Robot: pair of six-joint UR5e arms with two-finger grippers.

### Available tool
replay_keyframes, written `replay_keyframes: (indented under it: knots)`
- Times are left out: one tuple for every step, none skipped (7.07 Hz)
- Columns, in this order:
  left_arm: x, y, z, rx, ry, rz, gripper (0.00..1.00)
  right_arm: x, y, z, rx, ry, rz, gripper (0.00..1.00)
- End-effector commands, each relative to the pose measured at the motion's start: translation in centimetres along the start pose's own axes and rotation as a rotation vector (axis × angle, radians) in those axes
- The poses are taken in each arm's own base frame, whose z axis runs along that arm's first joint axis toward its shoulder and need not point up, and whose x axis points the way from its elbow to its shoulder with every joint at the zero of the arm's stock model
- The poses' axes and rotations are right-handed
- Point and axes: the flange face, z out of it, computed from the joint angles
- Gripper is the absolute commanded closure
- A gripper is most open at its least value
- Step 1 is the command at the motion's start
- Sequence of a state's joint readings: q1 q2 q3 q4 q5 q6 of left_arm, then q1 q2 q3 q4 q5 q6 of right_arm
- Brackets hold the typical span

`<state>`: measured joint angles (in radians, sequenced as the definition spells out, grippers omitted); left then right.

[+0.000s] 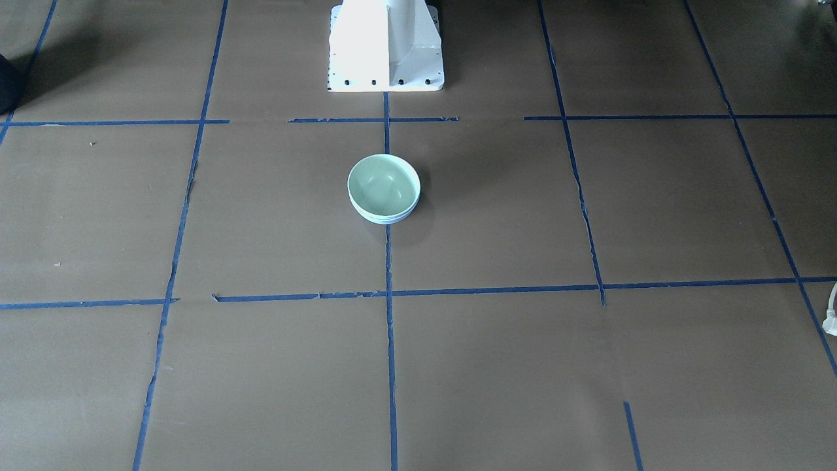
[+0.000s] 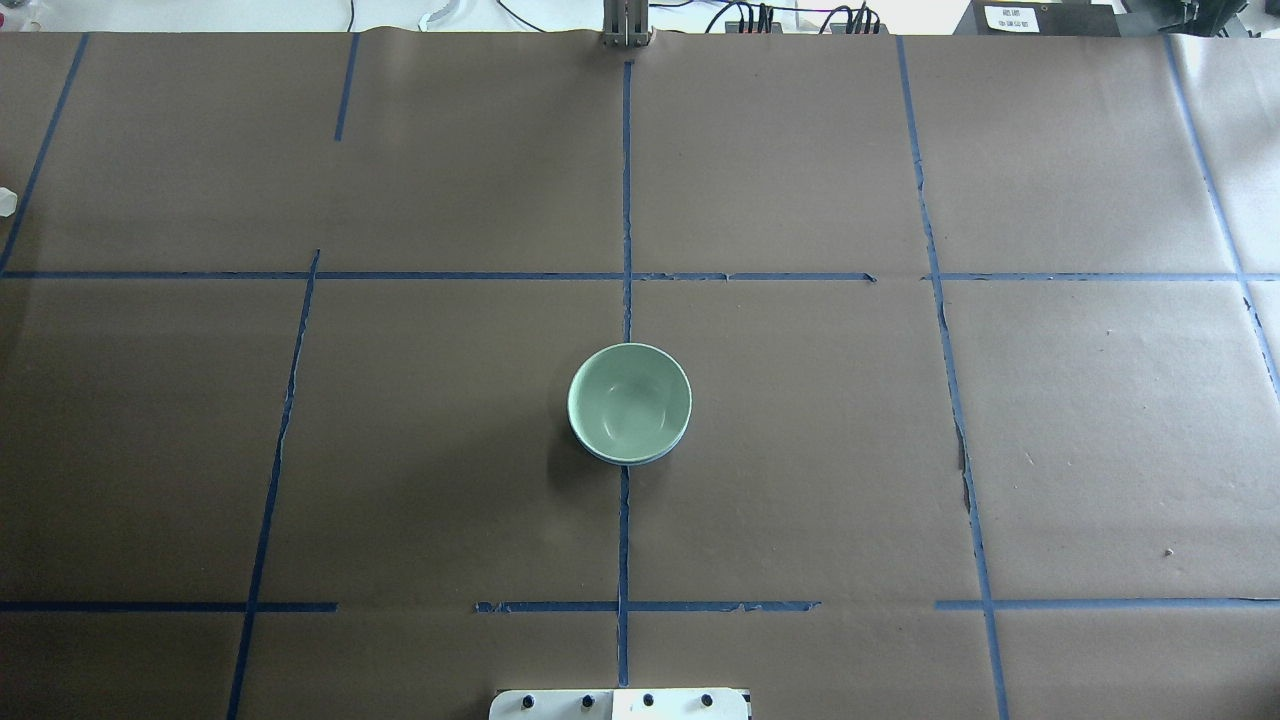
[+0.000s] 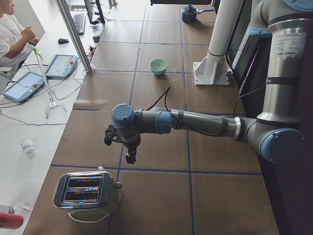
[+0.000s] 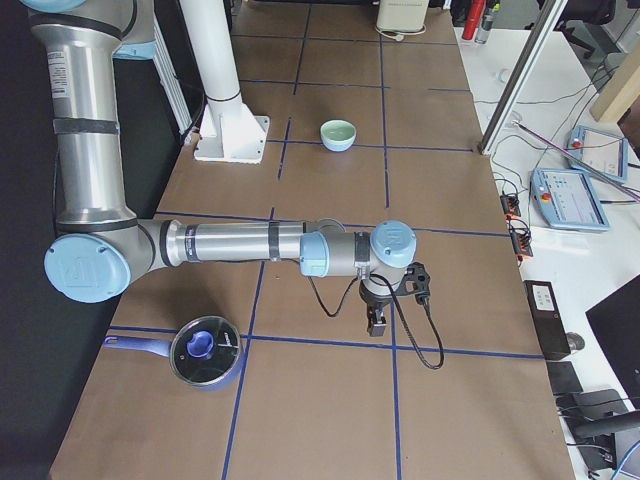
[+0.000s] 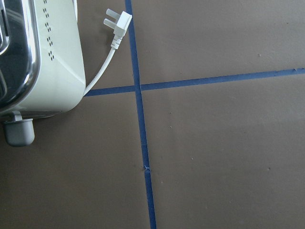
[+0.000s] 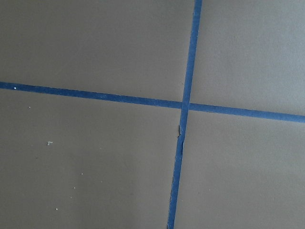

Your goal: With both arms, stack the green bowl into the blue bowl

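The green bowl [image 1: 383,184] sits nested inside the blue bowl [image 1: 387,220] at the table's middle, on the blue tape centre line. Only a thin pale-blue rim of the blue bowl shows beneath the green bowl in the overhead view [image 2: 628,461]. The green bowl [image 2: 629,400] is upright and nothing touches it. My left gripper [image 3: 130,157] hangs far off near the toaster, seen only in the exterior left view. My right gripper [image 4: 377,325] hangs far off at the other end, seen only in the exterior right view. I cannot tell whether either is open or shut.
A chrome toaster [image 3: 88,191] with a loose white plug [image 5: 118,24] stands at the left end. A blue pot with a glass lid [image 4: 205,350] sits at the right end. The white pedestal [image 1: 386,46] stands behind the bowls. An operator [image 3: 12,34] sits beside the table.
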<state>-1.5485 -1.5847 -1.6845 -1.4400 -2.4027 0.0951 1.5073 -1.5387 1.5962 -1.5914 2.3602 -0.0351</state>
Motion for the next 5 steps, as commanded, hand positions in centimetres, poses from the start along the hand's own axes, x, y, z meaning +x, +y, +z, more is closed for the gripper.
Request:
replay_keyframes:
  knots:
    - [-0.08,-0.04,0.03,0.003,-0.01,0.008,0.0,0.13,0.09,0.21,-0.004,-0.002,0.004,0.0]
    - [-0.15,0.0,0.07,-0.002,-0.013,0.004,0.0,0.01,0.07,0.11,-0.002,-0.004,0.002,0.0]
    - [-0.29,0.03,0.18,-0.005,-0.014,0.0,0.0,0.07,0.08,0.16,-0.003,-0.002,0.003,0.0]
    - [0.02,-0.07,-0.11,0.0,-0.014,0.006,0.0,0.02,0.07,0.11,-0.002,-0.002,0.002,0.0]
    - [0.42,-0.5,-0.51,0.007,-0.015,0.014,0.0,0.13,0.09,0.21,-0.004,-0.002,0.004,0.0]
